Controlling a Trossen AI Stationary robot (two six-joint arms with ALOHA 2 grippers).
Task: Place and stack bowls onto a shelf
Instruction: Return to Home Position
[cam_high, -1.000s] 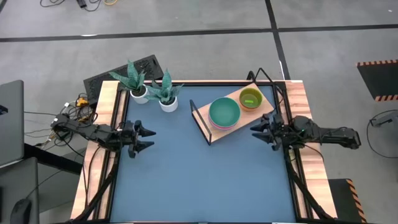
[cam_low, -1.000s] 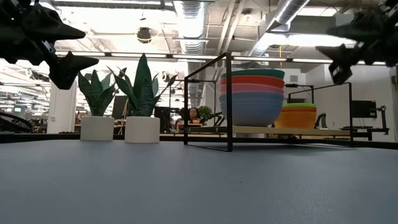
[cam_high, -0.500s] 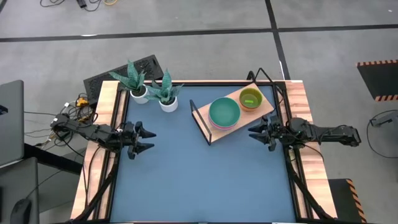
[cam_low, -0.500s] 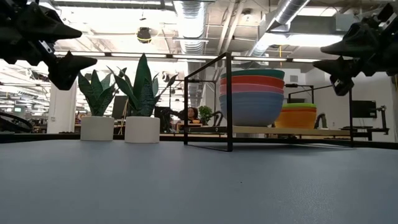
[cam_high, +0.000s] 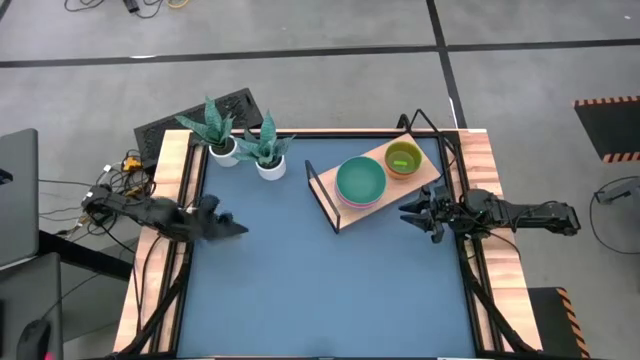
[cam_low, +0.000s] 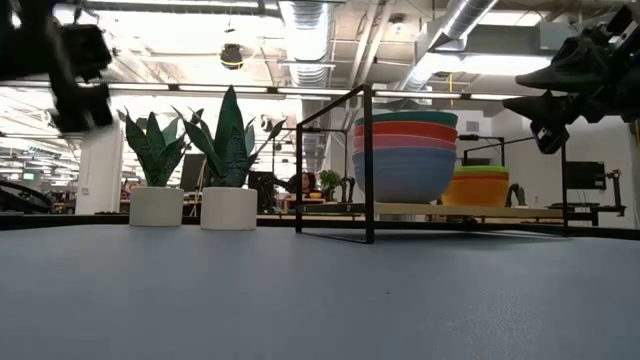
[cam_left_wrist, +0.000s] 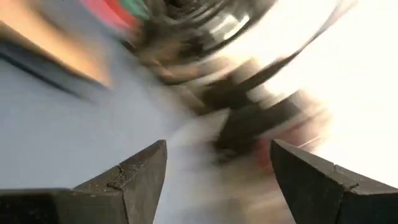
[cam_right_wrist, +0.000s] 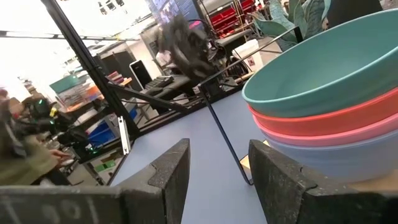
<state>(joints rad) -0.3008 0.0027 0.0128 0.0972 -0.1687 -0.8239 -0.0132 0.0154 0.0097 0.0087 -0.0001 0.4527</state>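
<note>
From where I stand, both sets of jaws are parted and hold nothing. The left gripper (cam_high: 232, 228) is spread wide at left-centre. The right gripper (cam_high: 410, 214) is narrower, right of centre, just beside the shelf (cam_high: 425, 176). On the shelf, the large bowls (cam_high: 360, 181) are stacked with the dark green one on top, and the small bowls (cam_high: 403, 158) sit beside them, lime-topped.

Left gripper (cam_low: 78, 80) motion-blurred in low view; left wrist background smeared.

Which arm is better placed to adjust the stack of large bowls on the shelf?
Right, I judge. The right gripper hovers open beside the shelf, close to the large bowl stack; the left gripper is across the table, near its left edge.
</note>
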